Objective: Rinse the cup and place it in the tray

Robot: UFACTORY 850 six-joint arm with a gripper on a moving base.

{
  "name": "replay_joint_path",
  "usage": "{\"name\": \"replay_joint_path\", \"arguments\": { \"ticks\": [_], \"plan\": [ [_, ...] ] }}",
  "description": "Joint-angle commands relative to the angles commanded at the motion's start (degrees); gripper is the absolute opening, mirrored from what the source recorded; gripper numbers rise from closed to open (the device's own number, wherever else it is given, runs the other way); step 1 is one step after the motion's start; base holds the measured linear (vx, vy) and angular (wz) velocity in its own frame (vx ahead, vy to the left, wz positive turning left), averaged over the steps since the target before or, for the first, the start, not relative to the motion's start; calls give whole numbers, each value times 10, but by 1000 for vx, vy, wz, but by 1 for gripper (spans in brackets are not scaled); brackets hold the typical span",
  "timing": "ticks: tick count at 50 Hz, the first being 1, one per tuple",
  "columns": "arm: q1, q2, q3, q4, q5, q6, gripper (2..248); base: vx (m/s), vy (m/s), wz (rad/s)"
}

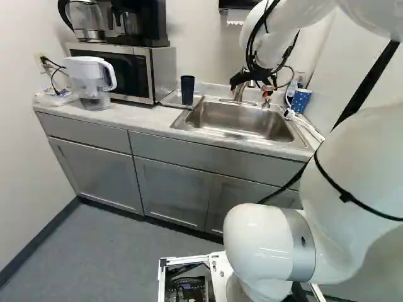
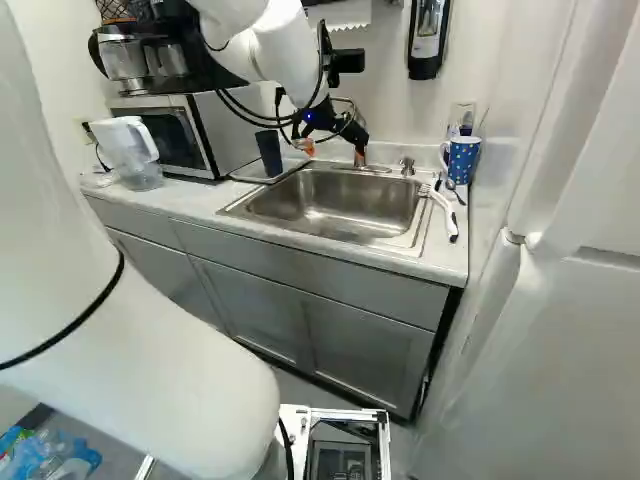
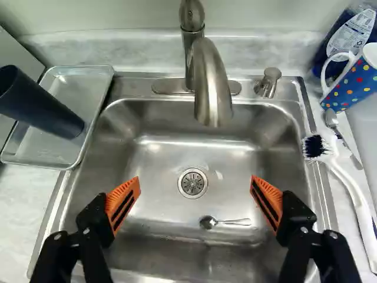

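My gripper point(image 2: 334, 152) hangs over the sink point(image 2: 330, 205), near the faucet in the right base view. Seen from the wrist, the gripper point(image 3: 195, 184) is wide open, orange pads far apart and nothing between them but the view down to the basin point(image 3: 159, 165). A dark blue cup point(image 3: 44, 106) stands upright in the metal tray point(image 3: 76, 82) beside the sink; the left base view shows the same cup point(image 1: 187, 90). On the other side of the sink is a polka-dot mug point(image 3: 354, 79), upright on the counter.
The faucet point(image 3: 212, 88) reaches over the basin ahead of the fingers. A spoon point(image 3: 235, 221) lies in the basin near the drain. A brush point(image 3: 347, 183) and another spoon point(image 3: 339, 127) lie beside the sink. Microwave point(image 1: 135, 69) and water pitcher point(image 1: 90, 82) stand beyond the tray.
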Motion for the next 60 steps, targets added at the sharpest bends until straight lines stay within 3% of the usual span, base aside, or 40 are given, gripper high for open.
{"name": "replay_joint_path", "arguments": {
  "ticks": [60],
  "plan": [
    [0,0,0,0,0,0,247,-19,4,4]
  ]
}}
